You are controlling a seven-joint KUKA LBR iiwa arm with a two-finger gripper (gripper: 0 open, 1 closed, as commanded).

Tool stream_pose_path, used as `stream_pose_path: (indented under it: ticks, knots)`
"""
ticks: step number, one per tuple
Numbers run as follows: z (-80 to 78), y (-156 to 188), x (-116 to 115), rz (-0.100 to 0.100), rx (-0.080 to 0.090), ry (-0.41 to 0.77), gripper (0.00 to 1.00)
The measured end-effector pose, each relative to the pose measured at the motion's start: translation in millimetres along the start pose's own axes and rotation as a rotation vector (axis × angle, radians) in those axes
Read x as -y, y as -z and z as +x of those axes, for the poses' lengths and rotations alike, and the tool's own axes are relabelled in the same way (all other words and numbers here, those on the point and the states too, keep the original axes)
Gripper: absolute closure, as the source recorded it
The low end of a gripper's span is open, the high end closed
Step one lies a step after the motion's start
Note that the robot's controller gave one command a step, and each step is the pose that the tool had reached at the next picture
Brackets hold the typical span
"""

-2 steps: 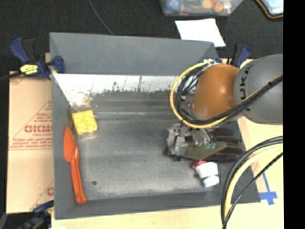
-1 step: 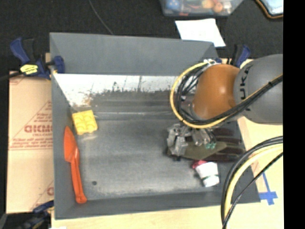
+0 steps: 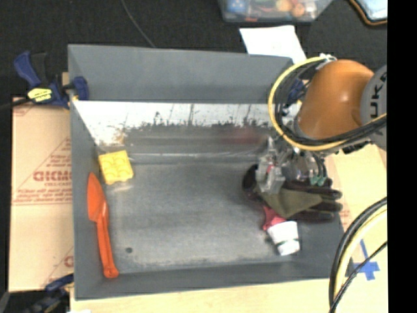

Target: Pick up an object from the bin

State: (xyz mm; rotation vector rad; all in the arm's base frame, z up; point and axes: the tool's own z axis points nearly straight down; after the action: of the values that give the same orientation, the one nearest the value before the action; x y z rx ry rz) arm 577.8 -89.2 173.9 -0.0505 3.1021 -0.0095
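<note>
Hand [image 3: 272,173] low at right side of grey metal bin [image 3: 176,74], over dark olive fabric glove [image 3: 305,199] by right wall. Hand's opening: cannot tell. White-and-pink plastic piece [image 3: 283,235] touching glove's front edge. Yellow toy block [image 3: 116,167] and orange plastic scoop [image 3: 100,225] far left.

— What's lying in the bin [image 3: 195,207]?
— At the left edge, toward the far corner, a yellow block [image 3: 116,167]. Just beside it, an orange scoop [image 3: 100,223] runs along that edge to the near left corner.
— And the right side?
— A dark glove [image 3: 303,201] by the right edge, with a white-and-pink bottle [image 3: 285,237] touching it, toward the near right corner.
</note>
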Motion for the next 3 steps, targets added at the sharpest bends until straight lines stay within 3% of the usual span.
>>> stream_pose_path:
  ticks: [1,2,3]
  knots:
    - [-2.1,-28.8,-23.2,-0.005,-0.015,-0.05,1.0]
    - [12.0,-30.3,-18.9,-0.002,-0.004,-0.029,1.0]
    - [22.7,-21.3,-18.9,-0.003,-0.016,-0.026,1.0]
